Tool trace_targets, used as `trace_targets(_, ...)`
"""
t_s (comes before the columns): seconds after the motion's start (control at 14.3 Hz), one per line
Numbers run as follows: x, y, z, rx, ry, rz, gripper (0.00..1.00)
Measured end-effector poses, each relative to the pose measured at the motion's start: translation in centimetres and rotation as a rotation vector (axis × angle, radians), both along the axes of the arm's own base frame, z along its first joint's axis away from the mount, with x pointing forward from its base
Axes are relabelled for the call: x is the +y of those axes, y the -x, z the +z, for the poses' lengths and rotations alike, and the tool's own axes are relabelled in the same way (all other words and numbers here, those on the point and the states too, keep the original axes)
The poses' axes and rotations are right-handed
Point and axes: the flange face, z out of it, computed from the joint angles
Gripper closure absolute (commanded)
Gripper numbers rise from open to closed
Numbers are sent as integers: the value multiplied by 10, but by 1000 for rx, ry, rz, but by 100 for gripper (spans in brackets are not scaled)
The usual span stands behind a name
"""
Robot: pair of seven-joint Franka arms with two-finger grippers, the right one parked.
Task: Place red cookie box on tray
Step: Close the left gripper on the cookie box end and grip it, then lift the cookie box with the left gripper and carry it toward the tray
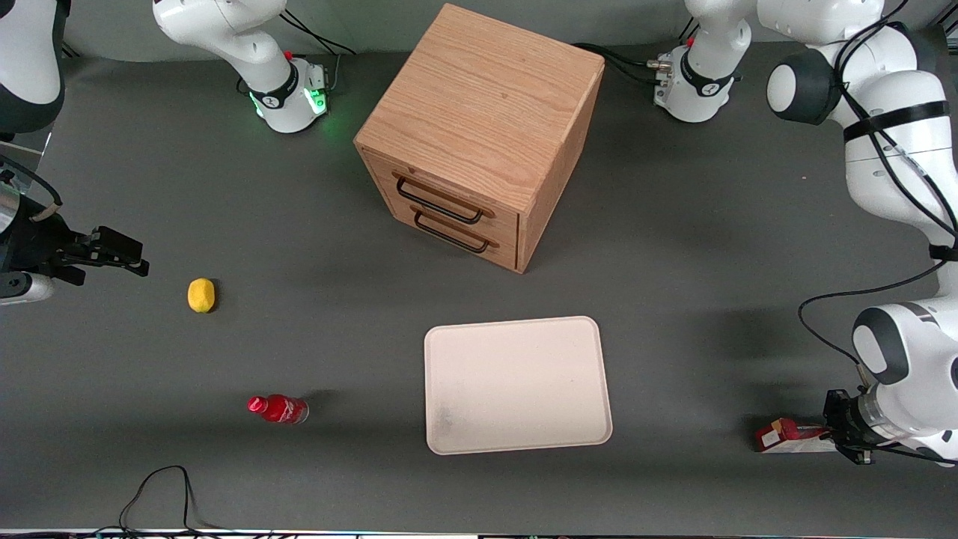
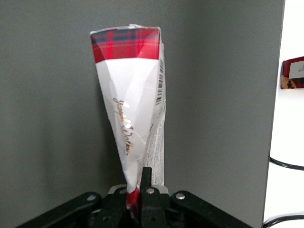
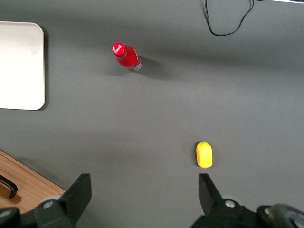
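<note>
On the dark grey table (image 1: 673, 299), at the working arm's end, the gripper (image 1: 849, 434) is clamped on one end of the red cookie box (image 1: 786, 436), which lies low by the table's near edge. The grasp looks made. Next, lift and carry it sideways to the tray (image 1: 516, 385), well apart.
</note>
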Motion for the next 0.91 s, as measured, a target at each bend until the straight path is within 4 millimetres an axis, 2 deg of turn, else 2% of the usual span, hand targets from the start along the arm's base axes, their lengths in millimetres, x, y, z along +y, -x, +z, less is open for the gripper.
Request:
trace_targets(0.07, 0, 0, 6, 1, 0, 0, 100)
trace_targets(0.21, 0, 0, 34, 13, 2, 0, 100)
trace_targets(0.56, -2, 21, 158, 53, 2, 2, 100)
trace_targets(0.7, -2, 37, 205, 80, -20, -2, 100)
trace_targets(0.91, -4, 64, 266, 119, -37, -18, 100)
